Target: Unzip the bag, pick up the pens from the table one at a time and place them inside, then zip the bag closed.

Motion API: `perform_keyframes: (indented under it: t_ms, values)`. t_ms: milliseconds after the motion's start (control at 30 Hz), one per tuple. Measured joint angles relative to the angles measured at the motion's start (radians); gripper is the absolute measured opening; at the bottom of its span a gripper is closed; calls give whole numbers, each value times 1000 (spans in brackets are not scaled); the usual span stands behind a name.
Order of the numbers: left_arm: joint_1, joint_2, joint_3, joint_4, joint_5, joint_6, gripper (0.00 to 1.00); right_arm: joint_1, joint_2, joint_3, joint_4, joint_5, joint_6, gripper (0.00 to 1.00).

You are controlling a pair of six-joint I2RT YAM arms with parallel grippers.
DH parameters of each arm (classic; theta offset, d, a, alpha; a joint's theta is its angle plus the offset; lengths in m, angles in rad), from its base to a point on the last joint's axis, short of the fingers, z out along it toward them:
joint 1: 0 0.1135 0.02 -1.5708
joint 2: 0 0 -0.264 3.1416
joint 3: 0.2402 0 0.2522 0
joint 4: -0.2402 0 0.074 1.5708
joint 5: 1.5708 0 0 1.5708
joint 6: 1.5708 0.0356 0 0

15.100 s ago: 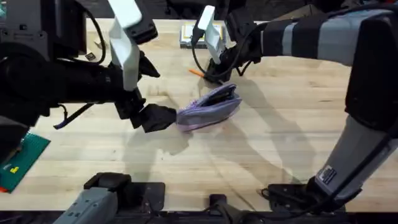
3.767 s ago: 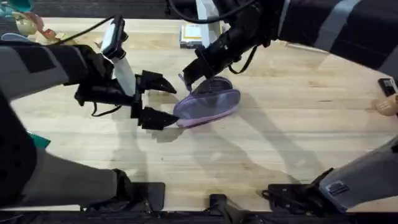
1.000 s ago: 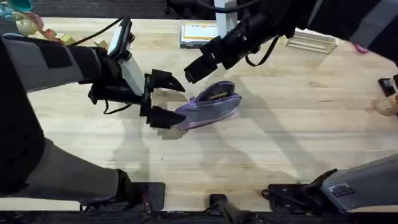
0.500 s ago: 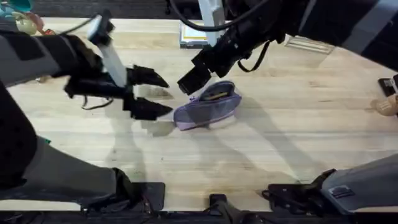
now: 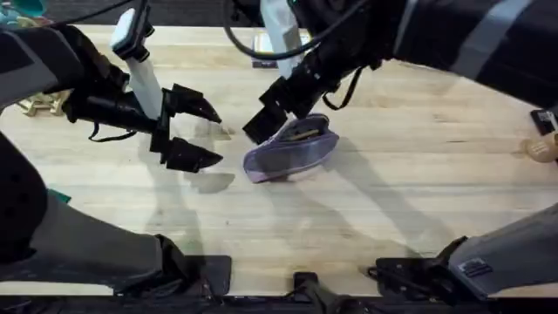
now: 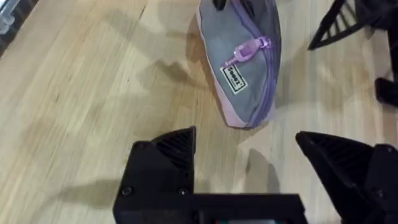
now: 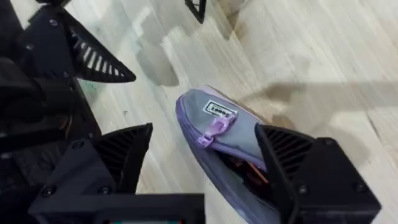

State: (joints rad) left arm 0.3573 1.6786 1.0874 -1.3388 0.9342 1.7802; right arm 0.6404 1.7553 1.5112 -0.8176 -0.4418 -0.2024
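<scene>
The counter (image 5: pixel 392 209) is a broad light wooden top of pale planks, and both arms reach in over it from the near side. The left arm comes across from the left with its end effector (image 5: pixel 193 131) spread wide and holding nothing; its two black fingers (image 5: pixel 192 155) point toward the bag but stand apart from it, with bare wood between. The left wrist view shows the same – the left end effector (image 6: pixel 255 155) gapes, its fingers to either side of the bag's near end without touching it.

The right arm reaches in from the right and across the middle, large and dark, and its end effector (image 5: pixel 270 118) hangs just at the bag's upper left end. In the right wrist view the right end effector (image 7: pixel 205 155) is open too, empty, with the bag lying between and beyond its fingertips (whether a finger brushes the fabric cannot be told).

The bag (image 5: pixel 290 150) lies on its side near the middle of the counter – grey fabric with purple edging, its mouth partly open along the top. The purple zipper pull (image 6: pixel 249 50) sits near the end that faces the left arm, beside a small white label (image 6: pixel 234 79). Inside the open mouth something orange (image 7: pixel 249 173) shows, probably a pen, though too little of it is visible to be sure.
</scene>
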Motion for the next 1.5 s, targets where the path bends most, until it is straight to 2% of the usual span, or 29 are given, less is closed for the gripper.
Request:
perform_keyframes:
  t_ms: [233, 700, 933, 1033, 1133, 1300, 1500]
  values:
    - [0, 0, 0, 4, -12, 51, 994, 11, 52, 0, 0, 24, 0, 998]
    - [0, 0, 0, 9, -15, 65, 994, 15, 128, 0, -30, 29, 8, 998]
    - [0, 0, 0, 22, -15, 68, 994, 22, 128, 0, -51, -42, 16, 972]
    - [0, 0, 0, 23, -15, 68, 993, 23, 128, 0, -51, -70, 16, 896]
    - [0, 0, 0, 24, -15, 68, 993, 24, 128, 0, -51, -89, 16, 775]
    - [0, 0, 0, 24, -15, 68, 994, 24, 128, 0, -67, -102, 20, 485]
    - [0, 0, 0, 24, -15, 68, 994, 24, 128, 0, -81, -102, 22, 300]
